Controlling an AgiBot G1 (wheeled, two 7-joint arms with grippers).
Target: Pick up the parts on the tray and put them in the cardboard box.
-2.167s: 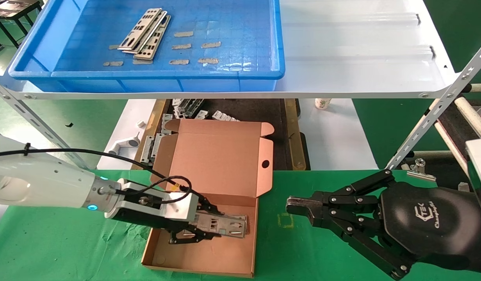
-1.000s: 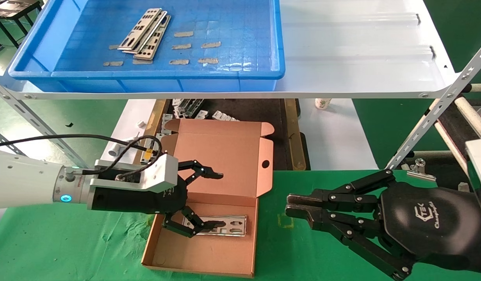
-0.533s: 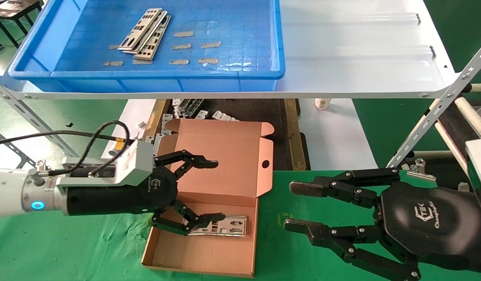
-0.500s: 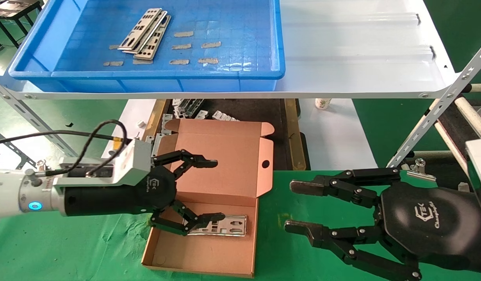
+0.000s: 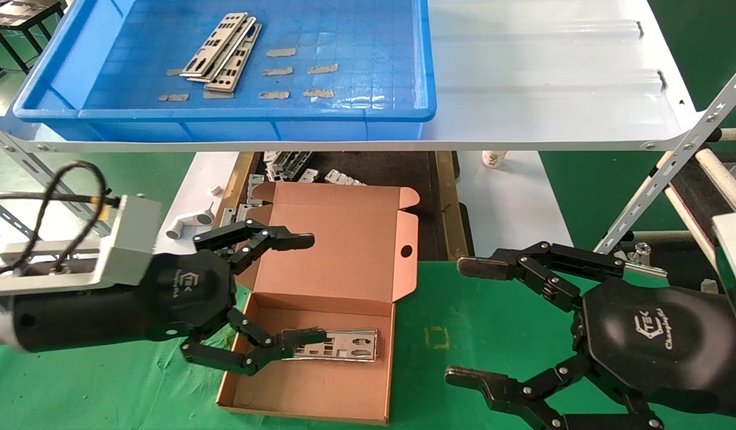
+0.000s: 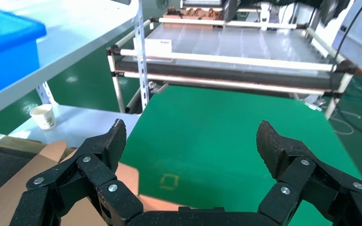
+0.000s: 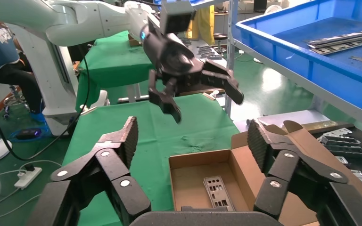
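Below, green cloth-covered table [image 5: 493, 310], shallow brown corrugated cardboard box [image 5: 320, 388] holding two silver-grey punched plates [image 5: 338, 345], black left gripper [image 5: 296, 292] spread wide, right gripper [image 5: 469, 322] likewise, white sheet-metal shelf [image 5: 553, 77] carrying bright-blue plastic tray [image 5: 344, 113].

Green-cloth bench [image 5: 493, 310] w/ open cardboard box [image 5: 308, 382] on it, small yellow square mark [image 5: 438, 338] just beside.

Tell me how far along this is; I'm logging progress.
Done: two parts lie in the cardboard box. In hand: nothing; the left gripper is open above the box, the right gripper open beside it. Left: the parts stacked in the tray.
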